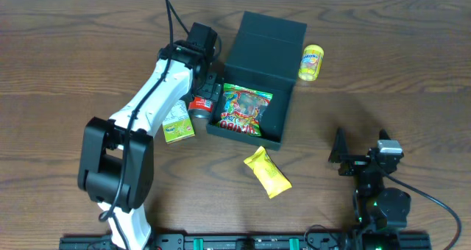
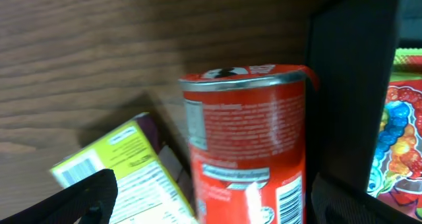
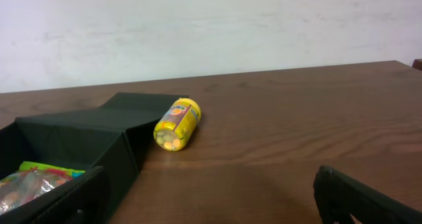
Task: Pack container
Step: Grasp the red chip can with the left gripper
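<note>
The container (image 1: 268, 37) sits open mid-desk with a candy bag (image 1: 245, 112) inside. The left fingers (image 2: 86, 194) are spread either side of the red can (image 2: 247, 145), which is tucked just beside the container's left wall, with a carton (image 2: 125, 165) close on its other side. Tight spot imo: closing could snag the wall or shove the carton, and a slick can might slip or tip on the lift. The right fingers (image 3: 359, 197) are spread too, holding nothing, near right.

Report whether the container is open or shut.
Open: the container has its flap lid folded back, and a candy bag shows inside.
</note>
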`<state>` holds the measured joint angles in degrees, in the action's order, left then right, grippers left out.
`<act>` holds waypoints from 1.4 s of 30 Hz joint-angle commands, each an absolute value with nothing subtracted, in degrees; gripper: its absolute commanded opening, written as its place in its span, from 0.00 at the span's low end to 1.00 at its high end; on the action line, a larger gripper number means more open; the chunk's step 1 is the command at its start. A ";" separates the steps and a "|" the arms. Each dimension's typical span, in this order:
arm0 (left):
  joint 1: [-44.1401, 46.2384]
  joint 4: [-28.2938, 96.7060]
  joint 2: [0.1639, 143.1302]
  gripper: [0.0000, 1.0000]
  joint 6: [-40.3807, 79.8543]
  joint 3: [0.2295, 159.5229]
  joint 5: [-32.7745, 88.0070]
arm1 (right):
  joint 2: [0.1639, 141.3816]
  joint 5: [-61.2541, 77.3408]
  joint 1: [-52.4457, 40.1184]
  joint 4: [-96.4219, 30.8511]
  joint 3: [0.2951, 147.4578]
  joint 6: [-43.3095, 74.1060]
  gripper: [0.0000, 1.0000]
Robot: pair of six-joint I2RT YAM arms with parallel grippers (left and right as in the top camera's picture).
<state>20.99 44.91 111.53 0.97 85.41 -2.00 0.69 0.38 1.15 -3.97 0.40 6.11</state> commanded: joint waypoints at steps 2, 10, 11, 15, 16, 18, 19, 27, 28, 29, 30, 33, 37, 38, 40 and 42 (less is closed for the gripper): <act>20.80 44.51 114.02 0.95 -0.05 85.12 2.22 | 0.38 0.21 0.34 -4.27 0.32 6.79 0.99; 20.82 44.82 115.02 0.97 -0.03 85.10 4.27 | 0.38 0.21 0.34 -4.27 0.32 6.79 0.99; 20.80 44.82 115.13 0.97 -0.03 84.93 5.15 | 0.40 0.21 0.34 -4.27 0.32 6.79 0.99; 20.80 44.18 115.39 0.97 -0.01 84.25 6.04 | 0.40 0.19 0.34 -4.27 0.32 6.79 0.99; 20.80 44.18 115.52 0.97 -0.01 84.23 6.04 | 0.38 0.21 0.34 -4.27 0.32 6.79 0.99; 20.80 44.29 115.79 0.97 -0.01 84.09 6.04 | 0.38 0.21 0.34 -4.27 0.32 6.79 0.99; 20.82 44.34 115.85 0.96 -0.01 83.92 6.07 | 0.40 0.21 0.34 -4.27 0.32 6.79 0.99; 20.93 43.16 115.87 0.95 -0.03 81.87 6.68 | 0.38 0.21 0.34 -4.27 0.32 6.79 0.99; 20.91 43.03 115.87 0.95 -0.03 81.84 7.22 | 0.38 0.21 0.34 -4.27 0.32 6.79 0.99; 20.93 42.92 115.87 0.95 -0.05 81.84 7.60 | 0.38 0.21 0.34 -4.27 0.32 6.79 0.99; 20.93 42.74 115.87 0.95 -0.03 81.84 7.57 | 0.40 0.21 0.34 -4.27 0.32 6.79 0.99; 20.93 42.33 115.87 1.00 -0.03 81.84 7.55 | 0.40 0.19 0.34 -4.27 0.32 6.79 0.99; 20.93 42.19 115.87 1.00 0.32 81.84 7.57 | 0.38 0.21 0.34 -4.27 0.32 6.79 0.99; 20.93 42.22 115.87 1.00 0.73 81.84 7.57 | 0.40 0.21 0.34 -4.27 0.32 6.79 0.99; 20.93 42.33 115.87 0.93 1.48 81.84 7.55 | 0.38 0.21 0.34 -4.27 0.32 6.79 0.99; 21.04 42.33 115.87 0.84 1.50 81.84 7.53 | 0.38 0.21 0.34 -4.29 0.32 6.79 0.99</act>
<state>20.80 42.17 114.78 0.91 82.24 6.87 0.69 0.36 1.15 -3.97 0.40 6.11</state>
